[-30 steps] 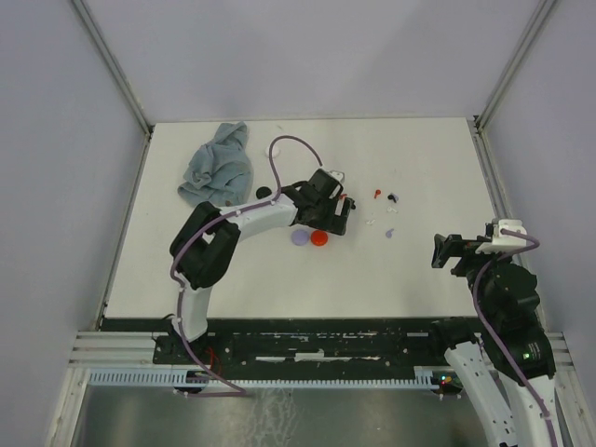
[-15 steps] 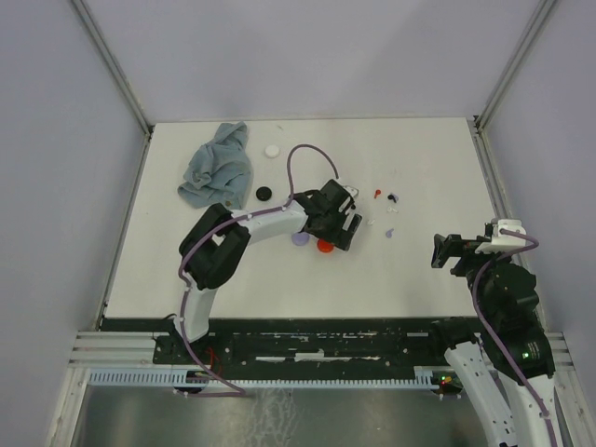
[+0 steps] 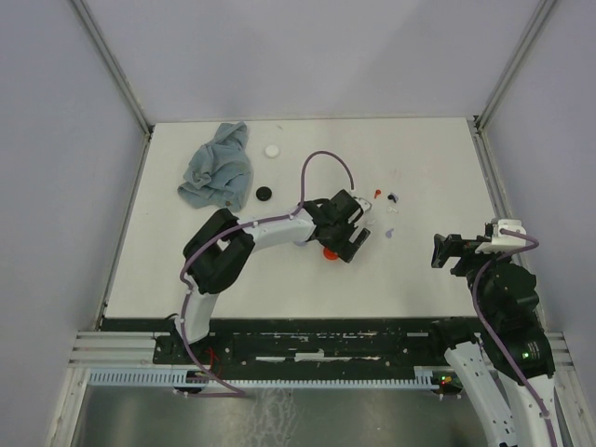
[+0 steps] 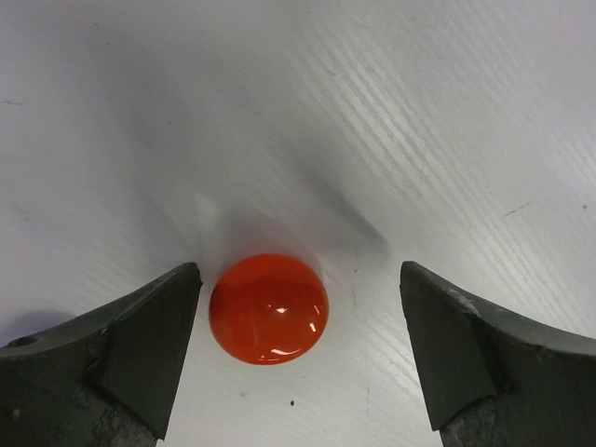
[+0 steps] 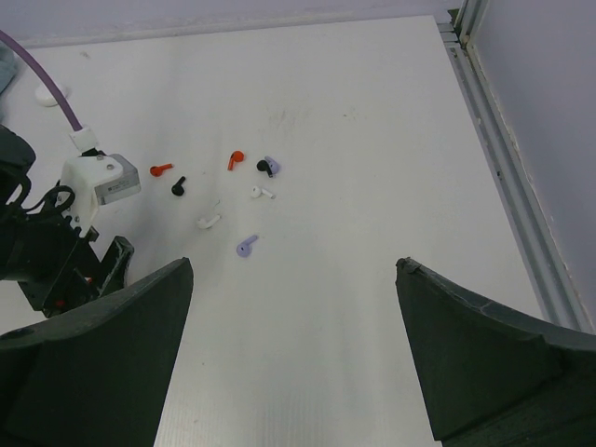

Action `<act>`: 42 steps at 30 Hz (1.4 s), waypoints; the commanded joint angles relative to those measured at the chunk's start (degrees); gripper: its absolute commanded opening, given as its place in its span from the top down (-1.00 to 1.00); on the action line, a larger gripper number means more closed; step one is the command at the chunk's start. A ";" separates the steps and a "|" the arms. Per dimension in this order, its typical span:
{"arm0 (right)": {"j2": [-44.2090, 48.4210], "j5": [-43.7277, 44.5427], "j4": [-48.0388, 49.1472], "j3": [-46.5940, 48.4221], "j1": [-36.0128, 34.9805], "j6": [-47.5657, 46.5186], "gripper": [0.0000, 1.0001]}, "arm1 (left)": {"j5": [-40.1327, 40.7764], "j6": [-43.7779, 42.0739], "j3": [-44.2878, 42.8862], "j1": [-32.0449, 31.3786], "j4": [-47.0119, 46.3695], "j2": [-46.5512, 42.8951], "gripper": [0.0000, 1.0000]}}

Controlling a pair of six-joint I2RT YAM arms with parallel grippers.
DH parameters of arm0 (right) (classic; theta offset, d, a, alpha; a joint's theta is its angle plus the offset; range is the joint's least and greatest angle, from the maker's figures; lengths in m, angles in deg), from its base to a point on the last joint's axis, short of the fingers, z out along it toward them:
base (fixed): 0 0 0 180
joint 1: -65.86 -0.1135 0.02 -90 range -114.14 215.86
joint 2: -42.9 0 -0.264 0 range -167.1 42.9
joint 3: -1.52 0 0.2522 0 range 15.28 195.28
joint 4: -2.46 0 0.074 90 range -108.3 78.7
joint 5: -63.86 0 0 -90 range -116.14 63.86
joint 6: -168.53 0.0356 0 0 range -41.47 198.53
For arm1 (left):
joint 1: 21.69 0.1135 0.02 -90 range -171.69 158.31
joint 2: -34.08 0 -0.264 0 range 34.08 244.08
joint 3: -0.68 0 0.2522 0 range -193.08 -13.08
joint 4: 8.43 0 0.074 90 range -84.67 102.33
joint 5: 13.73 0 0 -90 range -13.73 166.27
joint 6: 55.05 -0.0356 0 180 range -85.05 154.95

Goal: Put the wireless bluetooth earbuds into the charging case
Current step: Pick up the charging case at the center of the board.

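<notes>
Still swinging over, my left pincer [image 4: 298,272] now hangs wide open astride the red disc [image 4: 268,308], nothing gripped, with the earbuds [image 5: 246,247] scattered just beyond it to the right, so no bud's loaded yet.

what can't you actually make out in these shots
Red disc: top view, partly under the left claw; left wrist view shows only its top.
Earbuds: top and right wrist views, too small to tell left from right.
Right claw: right wrist view, finger bases cut off by the bottom edge.
</notes>
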 commanded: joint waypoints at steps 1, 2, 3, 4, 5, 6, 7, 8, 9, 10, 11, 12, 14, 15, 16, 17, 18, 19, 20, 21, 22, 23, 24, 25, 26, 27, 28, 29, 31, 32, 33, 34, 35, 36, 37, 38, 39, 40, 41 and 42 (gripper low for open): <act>0.45 0.12 2.60 -0.07 0.07 0.04 -0.97 | 9.67 1.83 -0.34 -0.29 1.02 -2.60 -0.89; 0.45 0.09 2.66 -0.03 0.09 0.04 -0.97 | 10.98 2.16 -0.19 -0.28 1.31 -2.58 -0.89; 0.45 0.06 2.71 -0.03 0.07 0.04 -0.97 | 12.05 2.43 -0.04 -0.38 1.51 -2.68 -0.89; 0.45 -0.06 2.67 -0.03 0.11 0.09 -0.97 | 13.13 2.64 0.33 -0.40 1.69 -3.14 -0.89; 0.45 -0.09 2.73 -0.03 0.08 0.06 -0.97 | 14.03 2.65 0.76 -0.52 1.72 -3.57 -0.89; 0.49 -0.20 2.67 -0.03 0.07 0.04 -0.97 | 14.64 2.62 1.27 -0.54 1.73 -4.01 -0.89; 0.53 -0.18 2.66 -0.03 0.07 0.04 -0.97 | 14.97 2.55 1.75 -0.50 1.71 -4.46 -0.89; 0.58 -0.18 2.74 -0.03 0.07 0.04 -0.97 | 15.02 2.38 2.17 -0.53 1.70 -4.91 -0.89; 0.62 -0.11 2.71 -0.01 0.07 0.04 -0.97 | 15.05 2.21 2.55 -0.54 1.86 -5.19 -0.89; 0.69 -0.12 2.73 -0.02 0.09 0.04 -0.97 | 15.12 2.11 2.98 -0.55 2.07 -5.41 -0.89; 0.71 -0.09 2.70 -0.04 0.07 0.04 -0.97 | 15.20 1.94 3.41 -0.55 2.24 -5.63 -0.89; 0.71 -0.09 2.70 -0.01 0.07 0.04 -0.97 | 15.47 1.77 3.76 -0.55 2.54 -5.90 -0.89; 0.76 -0.09 2.66 -0.03 0.07 0.04 -0.97 | 16.87 1.37 5.03 -0.53 2.90 -6.62 -0.89; 0.79 -0.09 2.67 -0.03 0.09 -0.02 -0.97 | 17.65 1.18 5.45 -0.55 2.98 -7.14 -0.89; 0.80 -0.09 2.66 -0.03 0.07 -0.01 -0.97 | 18.36 1.00 6.47 -0.50 3.04 -7.65 -0.89; 0.80 -0.07 2.72 -0.08 0.07 0.00 -0.97 | 19.20 0.91 7.17 -0.43 3.00 -8.20 -0.89; 0.80 -0.07 2.72 -0.10 0.07 -0.02 -0.97 | 19.93 0.79 7.81 -0.32 2.99 -8.75 -0.89; 0.80 -0.09 2.67 -0.11 0.07 0.00 -0.97 | 20.68 0.77 8.30 -0.18 3.11 -9.19 -0.89; 0.80 -0.09 2.66 -0.11 0.07 -0.04 -0.97 | 21.22 0.83 8.63 -0.12 3.18 -9.66 -0.89; 0.80 -0.13 2.72 -0.11 0.05 -0.03 -0.97 | 21.56 0.99 8.80 -0.04 3.23 -10.01 -0.89; 0.80 -0.11 2.72 -0.11 0.07 -0.04 -0.97 | 21.57 1.15 8.89 0.00 3.34 -10.41 -0.89; 0.80 -0.14 2.70 -0.11 0.07 -0.03 -0.97 | 21.39 1.43 8.92 0.00 3.32 -10.79 -0.89; 0.80 -0.17 2.67 -0.11 0.07 -0.04 -0.97 | 21.06 1.84 8.91 -0.02 3.31 -11.17 -0.89; 0.80 -0.18 2.66 -0.11 0.07 -0.05 -0.97 | 20.52 2.35 8.84 0.04 3.36 -11.63 -0.88; 0.80 -0.22 2.70 -0.09 0.07 0.02 -0.97 | 19.86 3.14 8.78 0.03 3.37 -12.17 -0.88; 0.80 -0.18 2.70 -0.11 0.07 -0.03 -0.97 | 19.13 4.02 8.63 0.00 3.40 -12.88 -0.87; 0.80 -0.18 2.74 -0.11 0.03 -0.04 -0.97 | 18.28 5.24 8.38 -0.05 3.28 -13.32 -0.86; 0.72 -0.24 2.74 -0.11 0.07 -0.05 -0.97 | 17.13 6.24 8.18 -0.06 3.03 -13.62 -0.86; 0.71 -0.27 2.75 -0.20 0.07 -0.05 -0.97 | 15.07 8.32 7.92 -0.06 2.27 -13.90 -0.84; 0.79 -0.31 2.83 -0.20 0.07 0.00 -0.97 | 14.29 9.32 7.69 -0.11 1.95 -13.67 -0.83; 0.80 -0.28 2.82 -0.17 0.07 -0.04 -0.97 | 13.71 10.24 7.46 -0.09 1.77 -13.36 -0.83; 0.80 -0.26 2.84 -0.20 0.12 -0.05 -0.97 | 13.74 11.21 7.04 0.01 1.51 -12.70 -0.82; 0.80 -0.27 2.77 -0.20 0.08 0.00 -0.97 | 14.02 11.56 6.84 -0.01 1.47 -11.99 -0.82; 0.87 -0.33 2.78 -0.20 0.09 -0.04 -0.97 | 14.09 11.68 6.54 0.02 1.46 -11.40 -0.81; 0.91 -0.27 2.76 -0.20 0.05 -0.05 -0.97 | 14.10 11.62 6.31 -0.01 1.37 -10.64 -0.81; 0.89 -0.27 2.77 -0.20 0.07 -0.05 -0.97 | 14.03 11.24 6.22 -0.02 1.27 -10.22 -0.81; 0.96 -0.33 2.78 -0.20 0.10 -0.05 -0.97 | 14.13 11.03 6.11 0.00 1.01 -9.86 -0.81; 0.98 -0.41 2.78 -0.20 0.05 0.00 -0.97 | 14.25 10.66 6.03 -0.02 0.77 -9.53 -0.80; 0.98 -0.36 2.77 -0.20 0.07 -0.02 -0.97 | 14.35 10.39 5.90 0.00 0.72 -9.20 -0.80; 1.04 -0.36 2.87 -0.20 0.07 -0.04 -0.97 | 14.30 10.09 5.65 -0.01 0.67 -8.84 -0.80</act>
